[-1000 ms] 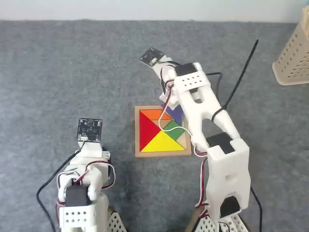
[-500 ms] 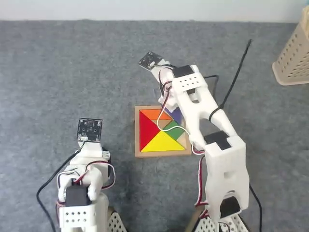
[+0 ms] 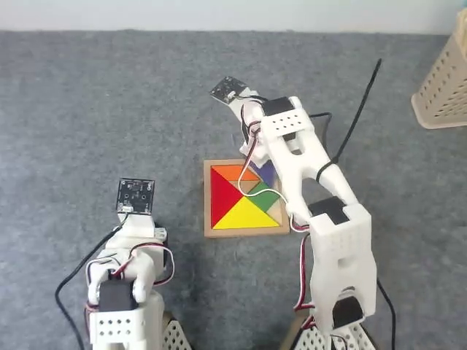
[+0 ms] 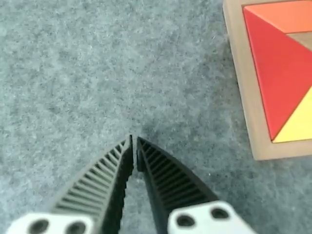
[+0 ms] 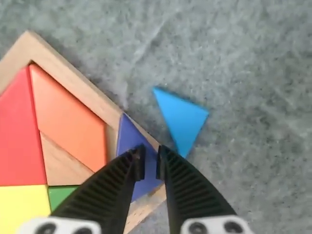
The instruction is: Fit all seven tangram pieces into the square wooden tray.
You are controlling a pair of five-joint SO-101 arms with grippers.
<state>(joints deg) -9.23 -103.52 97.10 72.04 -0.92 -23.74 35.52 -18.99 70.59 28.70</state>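
Note:
The square wooden tray (image 3: 208, 197) lies mid-table, holding a red triangle (image 3: 222, 198), a yellow triangle (image 3: 246, 216), an orange piece (image 5: 66, 119) and a green piece (image 5: 59, 196). A bare wooden slot (image 5: 61, 163) shows between them. A purple piece (image 5: 127, 139) lies at the tray's corner, overlapping the rim. My right gripper (image 5: 149, 155) hangs just above it, fingers nearly together with nothing held. A blue triangle (image 5: 183, 118) rests on the carpet just outside that corner. My left gripper (image 4: 135, 142) is shut over bare carpet, beside the tray (image 4: 243, 87).
Grey carpet covers the whole table. A beige slatted basket (image 3: 445, 80) stands at the far right edge. The right arm (image 3: 306, 168) stretches over the tray's right side, and its black cable (image 3: 361, 109) arcs toward the back.
The right arm has shifted slightly toward the back left over the tray's corner. The left arm has stayed still.

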